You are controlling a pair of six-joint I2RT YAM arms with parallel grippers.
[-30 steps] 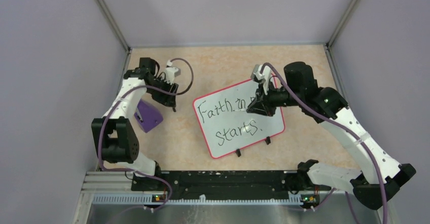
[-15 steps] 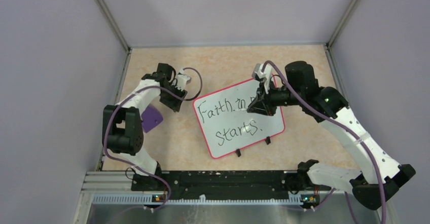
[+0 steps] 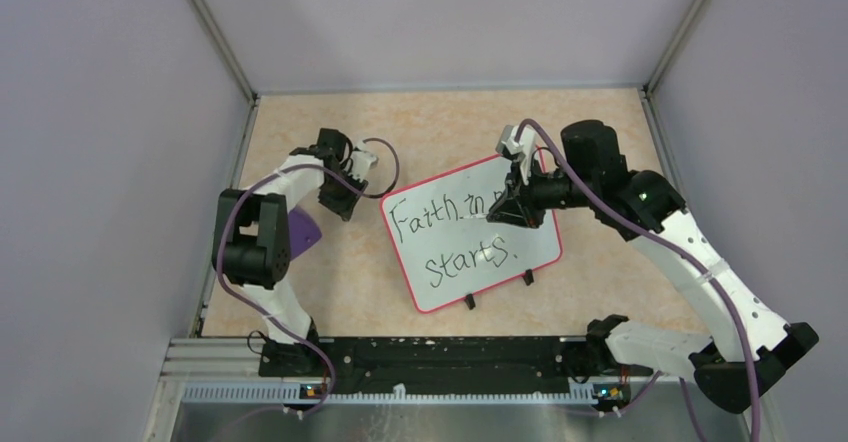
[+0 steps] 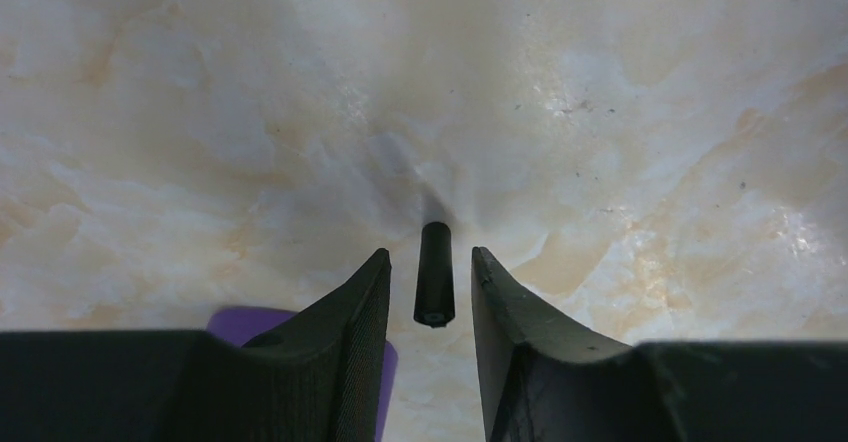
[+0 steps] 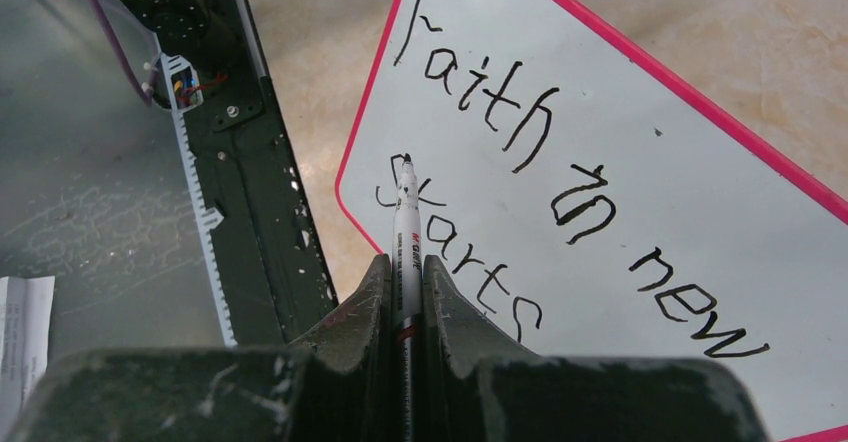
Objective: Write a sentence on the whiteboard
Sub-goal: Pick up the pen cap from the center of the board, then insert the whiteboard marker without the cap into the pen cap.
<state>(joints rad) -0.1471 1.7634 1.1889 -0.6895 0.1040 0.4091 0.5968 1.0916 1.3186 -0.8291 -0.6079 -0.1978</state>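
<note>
Where the whiteboard [image 3: 530, 247] lay, the sentence [image 3: 440, 212] was legible.
The right fingers [image 5: 360, 312] clamped a marker [image 5: 406, 232]; the left fingers [image 4: 350, 312] stood apart around a black cap [image 4: 434, 272].

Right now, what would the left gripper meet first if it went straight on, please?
The left gripper would probably meet the small black cap between its jaws, then the tabletop; depth is unclear.

Whiteboard [image 3: 450, 242]: glossy white, pink-red rim. Sentence [image 5: 520, 127]: black strokes. Marker [image 5: 405, 224] between right gripper [image 5: 404, 259] fingers: white barrel, black tip, red band. Both grippers' fingers black. Small cap [image 4: 434, 274] between left gripper [image 4: 429, 253] fingers: black. Block [image 4: 245, 319] under its left finger: purple. Table [image 4: 620, 112]: cream-beige marbling.
</note>
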